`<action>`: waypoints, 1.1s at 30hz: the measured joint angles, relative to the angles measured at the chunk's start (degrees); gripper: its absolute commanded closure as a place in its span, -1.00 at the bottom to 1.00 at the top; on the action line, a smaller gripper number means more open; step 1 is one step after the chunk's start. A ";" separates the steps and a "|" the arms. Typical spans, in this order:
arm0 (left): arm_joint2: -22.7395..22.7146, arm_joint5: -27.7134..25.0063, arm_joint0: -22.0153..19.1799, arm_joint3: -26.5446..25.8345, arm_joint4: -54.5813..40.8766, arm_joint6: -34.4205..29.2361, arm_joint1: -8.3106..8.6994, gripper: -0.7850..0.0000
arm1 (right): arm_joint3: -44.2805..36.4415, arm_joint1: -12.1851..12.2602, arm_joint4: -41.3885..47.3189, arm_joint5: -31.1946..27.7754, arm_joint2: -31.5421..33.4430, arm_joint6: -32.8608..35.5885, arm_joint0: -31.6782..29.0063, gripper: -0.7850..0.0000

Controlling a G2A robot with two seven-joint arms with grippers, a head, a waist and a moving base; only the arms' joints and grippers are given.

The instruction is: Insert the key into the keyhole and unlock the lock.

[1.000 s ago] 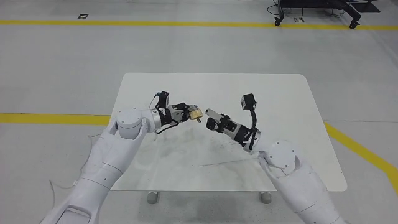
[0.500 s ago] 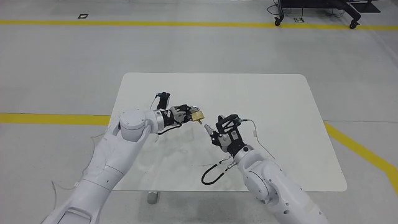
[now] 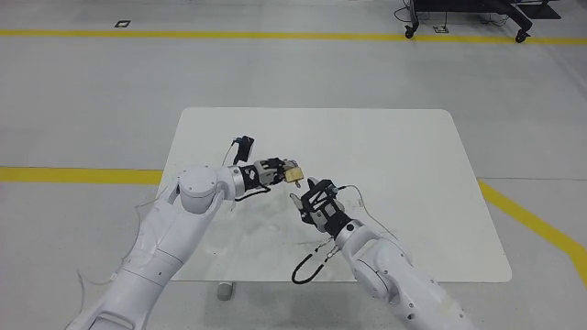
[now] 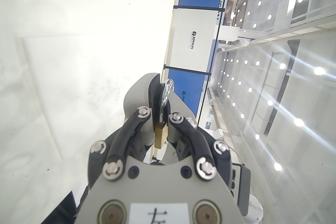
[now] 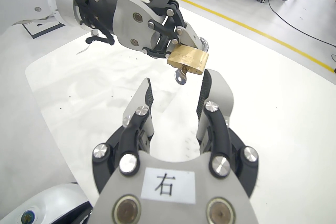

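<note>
A brass padlock (image 5: 189, 59) hangs in the air above the white table (image 3: 404, 147), its silver shackle (image 5: 204, 44) clamped by my left gripper (image 5: 195, 41), which is shut on it. A silver key (image 5: 181, 76) sticks out of the padlock's underside, seated in the keyhole. My right gripper (image 5: 176, 85) is open just in front of the padlock, its fingertips either side of the key's head and touching nothing. In the left wrist view the padlock (image 4: 160, 136) and shackle (image 4: 165, 96) sit between the shut fingers. From above, the padlock (image 3: 293, 173) lies between both grippers.
A black cable (image 3: 312, 261) loops off the right arm over the table's near part. Beyond the table's far edge are yellow floor lines (image 3: 275, 34) and wheeled racks (image 3: 468, 0).
The right arm swung round and moved left toward the padlock; its open gripper now faces the key from close by. The left gripper with the padlock shifted slightly toward it.
</note>
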 measured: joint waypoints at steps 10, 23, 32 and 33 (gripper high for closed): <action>-0.28 -0.61 0.45 -0.52 0.10 -0.07 0.03 1.00 | 1.67 -0.78 4.52 0.45 0.07 1.64 1.24 0.81; -0.73 -1.74 1.01 -1.20 0.07 -0.72 0.11 1.00 | 2.59 -1.52 17.45 -1.84 2.81 1.06 1.64 1.00; -1.22 -3.22 1.50 -1.63 0.22 -1.09 0.24 1.00 | 3.56 -1.56 33.76 -8.91 6.68 4.38 1.82 1.00; -1.32 -3.39 1.58 -1.69 0.21 -1.07 0.25 1.00 | 3.88 -1.54 36.92 -10.29 7.38 5.15 1.86 1.00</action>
